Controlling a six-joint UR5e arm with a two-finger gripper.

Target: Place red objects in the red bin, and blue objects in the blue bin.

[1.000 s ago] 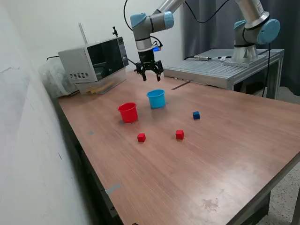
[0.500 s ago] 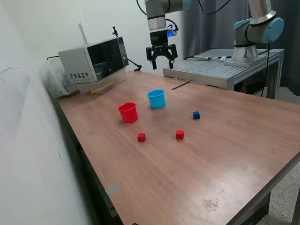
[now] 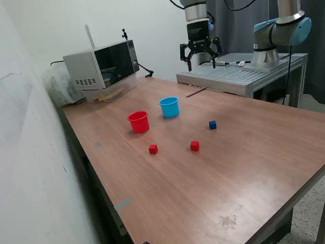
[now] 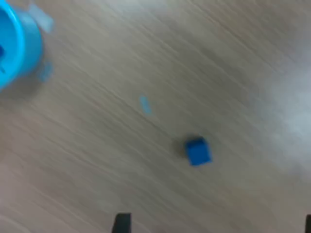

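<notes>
Red cubes (image 3: 153, 149) and (image 3: 194, 146) low centre of the exterior view on the table (image 3: 244, 168). Dark blue cube (image 3: 212, 124) right of centre. Red cup (image 3: 138, 122) and light blue cup (image 3: 169, 107) behind, just apart. Gripper (image 3: 200, 58) top centre, fingers spread wide, empty.

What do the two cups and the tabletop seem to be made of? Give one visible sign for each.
Red cup and light blue cup: probably plastic, with smooth, uniform colour and thin rims. Tabletop: wood or wood-look laminate, showing brown grain lines and a slight sheen.
</notes>
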